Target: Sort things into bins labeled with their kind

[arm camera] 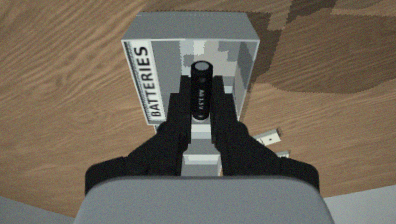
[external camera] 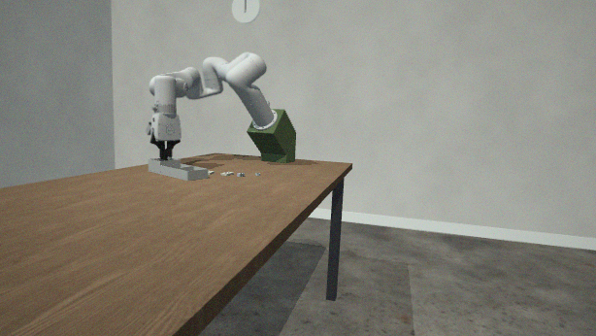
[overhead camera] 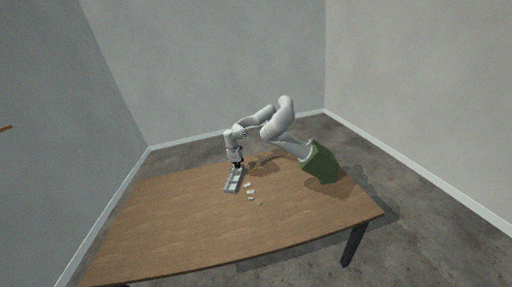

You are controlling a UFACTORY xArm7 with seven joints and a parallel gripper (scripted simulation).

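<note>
Grey bin (arm camera: 150,30) on counter (arm camera: 60,100), open top; inside looks grey, contents unclear. Tool (arm camera: 202,112) nearly shut, black fingers clamped on black battery (arm camera: 201,90), held directly over bin opening. Small white bits (arm camera: 267,137) on counter just beside bin, right side in wrist view. Bin label reads "BATTERIES" (arm camera: 150,80). Writing on battery too blurred to read. Green base (external camera: 279,138) well apart.

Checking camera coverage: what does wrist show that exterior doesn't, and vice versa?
Wrist only: the black battery clamped between the fingers, over the bin labelled BATTERIES.
Exterior only: the whole arm, green base and wall.
Both: the gripper above the bin row, small items beside it.
</note>
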